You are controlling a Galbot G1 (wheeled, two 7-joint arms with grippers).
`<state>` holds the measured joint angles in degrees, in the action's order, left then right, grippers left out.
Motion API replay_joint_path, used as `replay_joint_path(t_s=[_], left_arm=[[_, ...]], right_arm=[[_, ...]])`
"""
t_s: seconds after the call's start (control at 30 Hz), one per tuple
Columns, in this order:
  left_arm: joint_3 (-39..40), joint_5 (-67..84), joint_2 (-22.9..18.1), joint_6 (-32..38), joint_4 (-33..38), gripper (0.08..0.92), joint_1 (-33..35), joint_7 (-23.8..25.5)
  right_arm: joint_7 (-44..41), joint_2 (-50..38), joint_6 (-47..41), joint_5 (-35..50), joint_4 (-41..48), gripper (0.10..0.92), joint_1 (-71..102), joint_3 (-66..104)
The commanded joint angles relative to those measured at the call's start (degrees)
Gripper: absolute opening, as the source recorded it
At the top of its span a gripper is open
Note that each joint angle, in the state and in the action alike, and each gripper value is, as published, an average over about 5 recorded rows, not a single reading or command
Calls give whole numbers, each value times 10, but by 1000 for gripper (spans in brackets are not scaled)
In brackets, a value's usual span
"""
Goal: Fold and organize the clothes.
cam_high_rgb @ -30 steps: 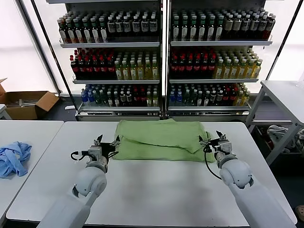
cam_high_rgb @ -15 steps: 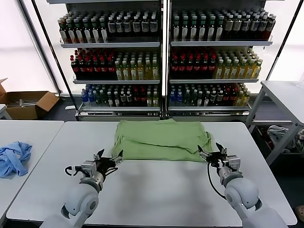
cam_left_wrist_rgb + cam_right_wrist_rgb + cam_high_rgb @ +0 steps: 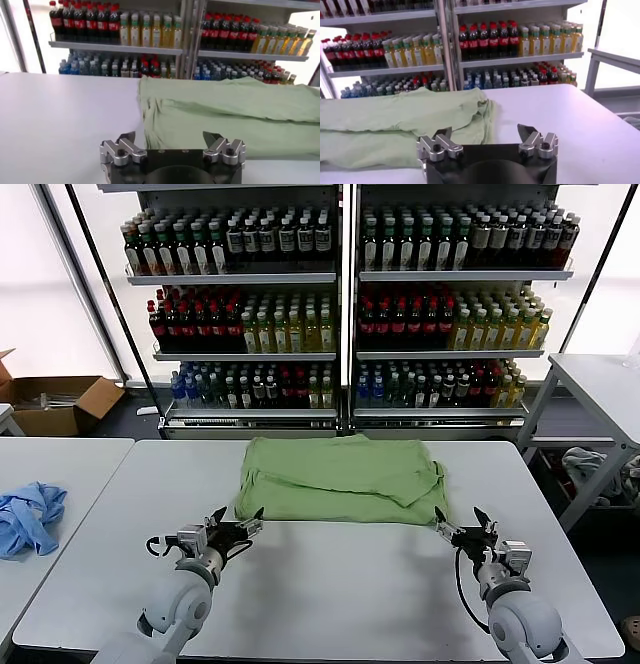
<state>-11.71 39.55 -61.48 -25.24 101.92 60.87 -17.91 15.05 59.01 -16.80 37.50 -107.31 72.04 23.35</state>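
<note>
The light green polo shirt (image 3: 340, 479) lies folded into a wide band across the far half of the white table (image 3: 330, 584). It also shows in the left wrist view (image 3: 225, 112) and the right wrist view (image 3: 395, 125). Its collar, buttons and logo are hidden. My left gripper (image 3: 232, 524) is open and empty, just off the shirt's near left corner. My right gripper (image 3: 460, 524) is open and empty, just off the shirt's near right corner. In each wrist view the jaws stand wide apart, left gripper (image 3: 170, 137), right gripper (image 3: 484, 131), with nothing between them.
A light blue garment (image 3: 28, 516) lies on the table to the left. Shelves of bottles (image 3: 340, 304) stand behind the table. A cardboard box (image 3: 55, 402) sits on the floor at far left. Another table (image 3: 600, 379) stands at the right.
Both grippers have let go of the shirt's near edge and drawn back toward me, away from the shirt. The shirt has settled flat on the table.
</note>
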Motion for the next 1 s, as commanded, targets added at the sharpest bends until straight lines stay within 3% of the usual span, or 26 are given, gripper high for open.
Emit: replay_joint_path(t_s=[0.03, 0.37, 1.0], left_arm=[[-2, 6, -2, 4, -60, 823, -26, 9], [1, 5, -7, 5, -69, 811, -33, 13], [10, 0, -16, 6, -89, 703, -44, 19]], right_arm=[[1, 9, 13, 4, 0, 823, 6, 4], [-6, 21, 2, -21, 33, 805, -25, -23], [-18, 42, -16, -59, 95, 438, -54, -47]])
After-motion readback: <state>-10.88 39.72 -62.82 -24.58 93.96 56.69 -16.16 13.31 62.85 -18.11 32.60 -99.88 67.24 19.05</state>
